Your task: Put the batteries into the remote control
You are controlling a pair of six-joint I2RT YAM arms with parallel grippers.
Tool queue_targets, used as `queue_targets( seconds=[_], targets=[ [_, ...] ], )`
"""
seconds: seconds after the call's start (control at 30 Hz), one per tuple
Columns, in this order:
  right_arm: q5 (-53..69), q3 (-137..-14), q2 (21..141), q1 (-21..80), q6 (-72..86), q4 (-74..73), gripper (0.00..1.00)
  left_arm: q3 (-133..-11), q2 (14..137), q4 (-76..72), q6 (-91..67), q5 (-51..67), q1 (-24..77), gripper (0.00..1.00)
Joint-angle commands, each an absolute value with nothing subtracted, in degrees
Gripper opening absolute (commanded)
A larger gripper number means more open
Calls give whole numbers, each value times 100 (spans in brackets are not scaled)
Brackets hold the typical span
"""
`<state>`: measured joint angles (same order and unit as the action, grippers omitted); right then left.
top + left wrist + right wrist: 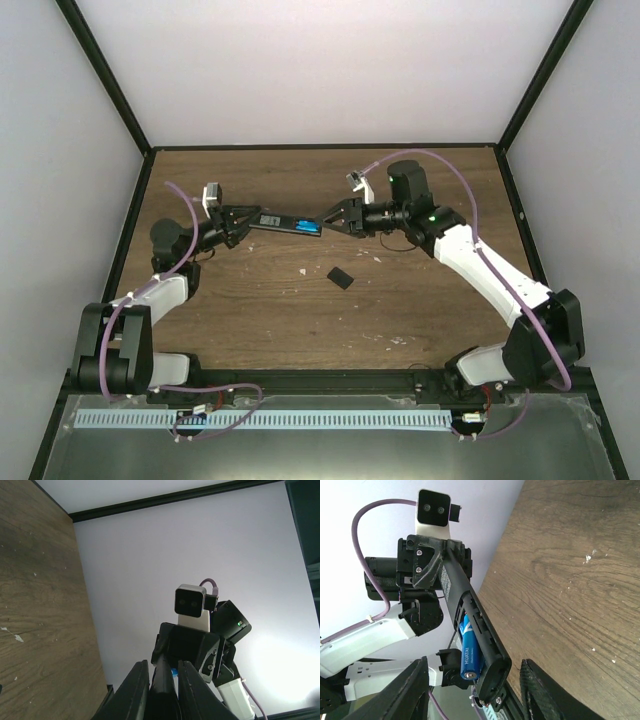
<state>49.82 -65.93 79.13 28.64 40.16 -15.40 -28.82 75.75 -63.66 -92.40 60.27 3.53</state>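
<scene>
The black remote control is held level above the table, with my left gripper shut on its left end. In the left wrist view its dark edge fills the gap between the fingers. In the right wrist view the open battery bay of the remote faces the camera, and two blue batteries lie lengthwise in it. My right gripper is open around the remote's near end, both fingers apart from it. The batteries show as a blue patch from above.
A short black cover piece lies on the wooden table in front of the remote. Small white specks dot the wood. Black frame posts and pale walls enclose the table.
</scene>
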Motion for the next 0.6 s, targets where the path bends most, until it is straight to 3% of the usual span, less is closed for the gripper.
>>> queue_targets(
  seconds=[0.0, 0.57],
  targets=[
    [5208, -6732, 7961, 2830, 4058, -1526, 42, -3032, 7501, -6478, -9186, 6015, 369, 0],
    [5422, -6727, 8070, 2826, 4161, -1408, 40, -3015, 7523, -6539, -9220, 6002, 369, 0]
  ],
)
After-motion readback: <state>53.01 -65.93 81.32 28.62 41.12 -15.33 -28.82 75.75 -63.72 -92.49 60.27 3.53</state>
